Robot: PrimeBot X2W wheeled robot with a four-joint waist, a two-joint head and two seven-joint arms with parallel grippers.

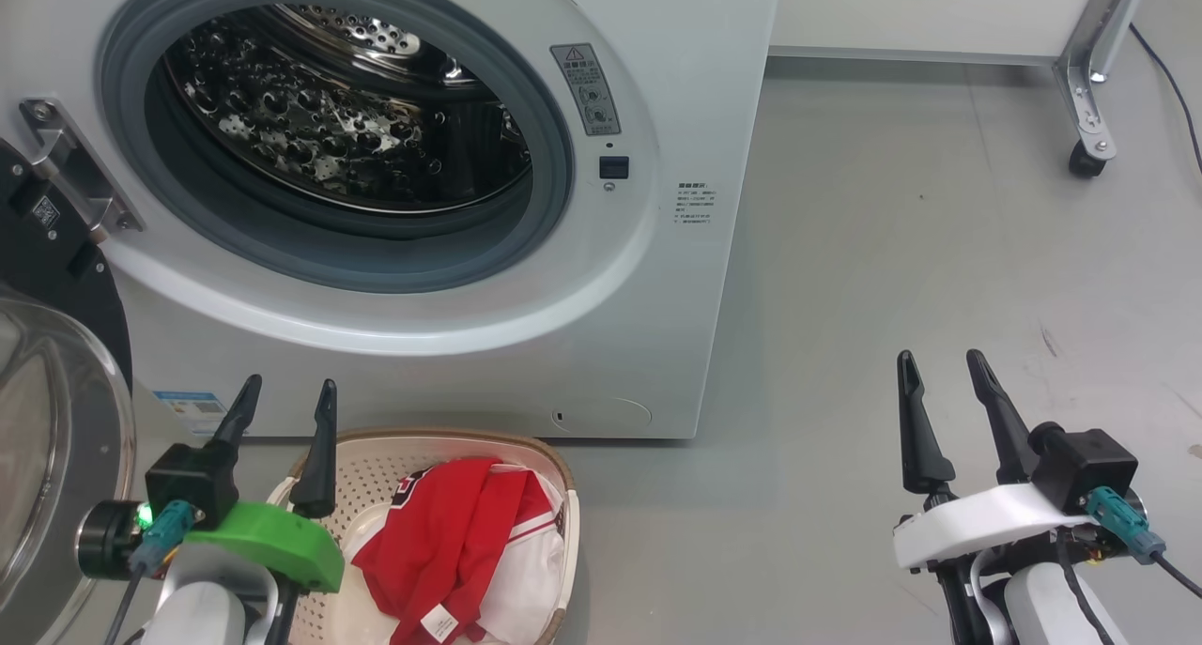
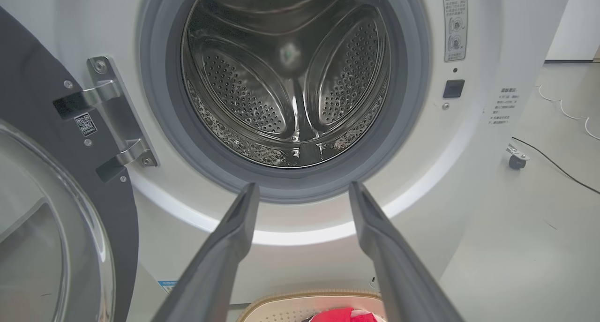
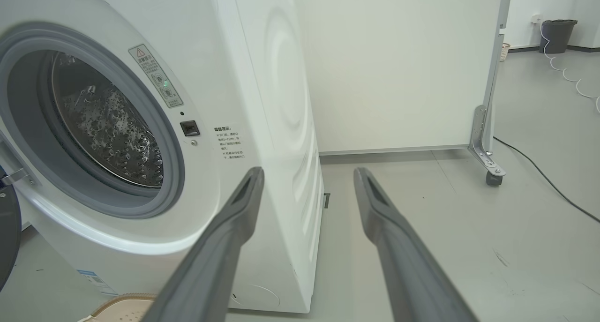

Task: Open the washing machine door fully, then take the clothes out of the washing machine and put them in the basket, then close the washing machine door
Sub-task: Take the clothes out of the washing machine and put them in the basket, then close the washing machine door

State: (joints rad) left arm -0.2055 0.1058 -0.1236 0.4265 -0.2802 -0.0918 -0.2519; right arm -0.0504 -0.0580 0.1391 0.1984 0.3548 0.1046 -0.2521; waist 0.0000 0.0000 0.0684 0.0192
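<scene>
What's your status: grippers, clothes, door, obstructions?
Left gripper open, empty, beside basket. Right gripper open, empty, over floor. Clothes in basket, drum bare, door open. Left gripper near door, may foul its swing.

upper left: washing machine (image 1: 657, 251), steel drum (image 1: 329, 119) showing | left edge: washing machine door (image 1: 56, 420) swung wide | bottom centre: red clothes (image 1: 451, 542) heaped in basket (image 1: 376, 471) | lower left, lower right: left gripper (image 1: 289, 385), right gripper (image 1: 939, 356), fingers parted

Lower left, the left gripper (image 1: 291, 382) shows two long dark tapered fingers (image 1: 315, 457) on a bright green mount (image 1: 272, 546) with a black block (image 1: 192, 476), green light (image 1: 144, 512) and teal plug (image 1: 160, 532); lower right, the right gripper (image 1: 939, 354) sits on a white mount (image 1: 977, 523), black cable (image 1: 1178, 575) trailing.
</scene>
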